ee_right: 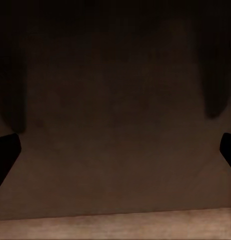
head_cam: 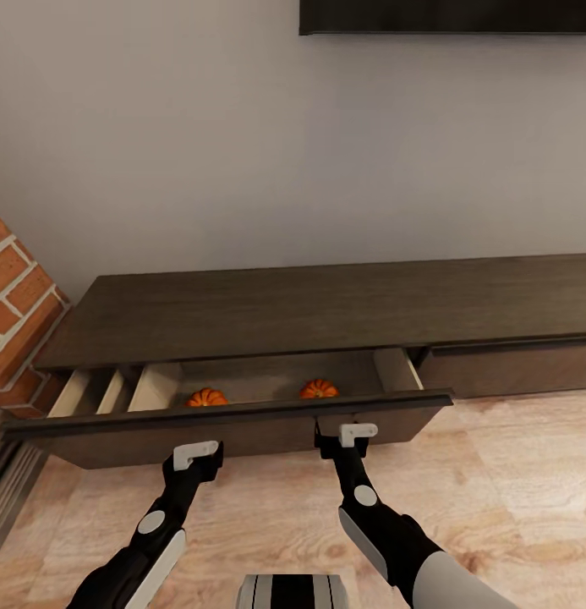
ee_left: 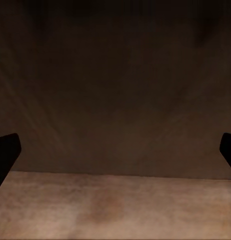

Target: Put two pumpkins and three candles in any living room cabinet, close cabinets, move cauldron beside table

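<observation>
Left gripper point(head_cam: 197, 454) and right gripper point(head_cam: 349, 436): both spread wide, empty, at the open drawer front point(head_cam: 242, 423) (right apparently touching). Beyond, two pumpkins point(head_cam: 207, 397) inside the cabinet point(head_cam: 326, 304); best push evenly, both sides together.

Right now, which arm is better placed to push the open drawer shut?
Right, I judge: the right gripper is already against the drawer front toward its right end. The left gripper is a little short of it.
</observation>
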Controlling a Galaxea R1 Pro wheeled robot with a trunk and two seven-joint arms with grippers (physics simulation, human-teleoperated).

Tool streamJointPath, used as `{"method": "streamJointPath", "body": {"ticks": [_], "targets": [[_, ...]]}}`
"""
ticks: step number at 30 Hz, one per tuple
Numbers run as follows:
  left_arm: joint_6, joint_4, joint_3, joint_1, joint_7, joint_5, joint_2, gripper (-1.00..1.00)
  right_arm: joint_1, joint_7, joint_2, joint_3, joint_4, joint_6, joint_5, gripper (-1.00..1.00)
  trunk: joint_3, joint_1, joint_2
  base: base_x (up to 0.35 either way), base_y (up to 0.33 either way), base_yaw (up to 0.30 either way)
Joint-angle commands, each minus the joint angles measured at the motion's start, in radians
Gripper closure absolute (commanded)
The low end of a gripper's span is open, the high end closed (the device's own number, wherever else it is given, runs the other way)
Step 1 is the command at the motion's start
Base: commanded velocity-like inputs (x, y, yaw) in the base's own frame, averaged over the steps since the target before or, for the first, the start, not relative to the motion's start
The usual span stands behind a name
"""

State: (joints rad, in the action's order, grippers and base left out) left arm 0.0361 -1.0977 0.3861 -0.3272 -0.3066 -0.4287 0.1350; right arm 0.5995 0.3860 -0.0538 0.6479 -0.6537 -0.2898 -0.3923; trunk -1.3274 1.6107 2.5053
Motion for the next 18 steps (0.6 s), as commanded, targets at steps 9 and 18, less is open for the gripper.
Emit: {"method": "streamJointPath", "body": {"ticks": [9,18], "targets": [[0.004,-0.001,0.005,-0.001,-0.008,-0.010,0.002,-1.00,0.002,0.007,0.001,0.006,0.000,-0.008,-0.010,-1.00,-0.001,0.000,0.000,0.145,0.000,0.000],[0.004,-0.001,0.005,-0.001,-0.008,-0.010,0.002,-1.00,0.001,0.007,0.002,0.006,0.000,-0.008,-0.010,-1.00,-0.001,0.000,0.000,0.144,0.000,0.000]]}}
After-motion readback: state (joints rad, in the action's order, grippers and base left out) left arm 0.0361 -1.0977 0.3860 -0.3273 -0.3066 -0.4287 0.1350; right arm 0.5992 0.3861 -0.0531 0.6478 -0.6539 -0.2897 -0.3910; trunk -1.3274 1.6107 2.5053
